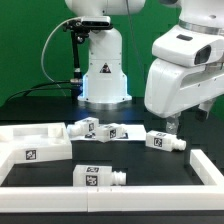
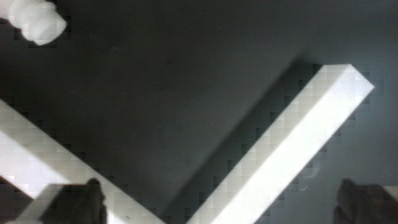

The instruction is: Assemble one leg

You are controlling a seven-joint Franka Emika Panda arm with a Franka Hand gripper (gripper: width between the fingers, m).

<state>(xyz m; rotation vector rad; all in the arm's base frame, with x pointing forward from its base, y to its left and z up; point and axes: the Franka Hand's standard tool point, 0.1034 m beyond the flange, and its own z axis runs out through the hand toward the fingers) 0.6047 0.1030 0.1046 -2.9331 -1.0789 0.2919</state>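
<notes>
White rim [image 1: 150, 192]; behind, stubby white tagged leg [image 1: 98, 177] lying flat; gripper [image 2: 217, 200] spread, empty.

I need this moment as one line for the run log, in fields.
gripper: open, empty | place: beside leg at exterior view's right | other legs: loose on table | step: no leg grasped yet

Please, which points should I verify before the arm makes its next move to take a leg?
1. Pincer open: ok, fingers wide apart, nothing held.
2. Nearest small white plastic tagged leg lies free on the black table: ok.
3. That leg between the fingers: not ok, the wrist view shows none there.
4. Path below free: not ok, a long white bar lies below the pincer.
5. Pincer centred over the leg: cannot tell.
</notes>
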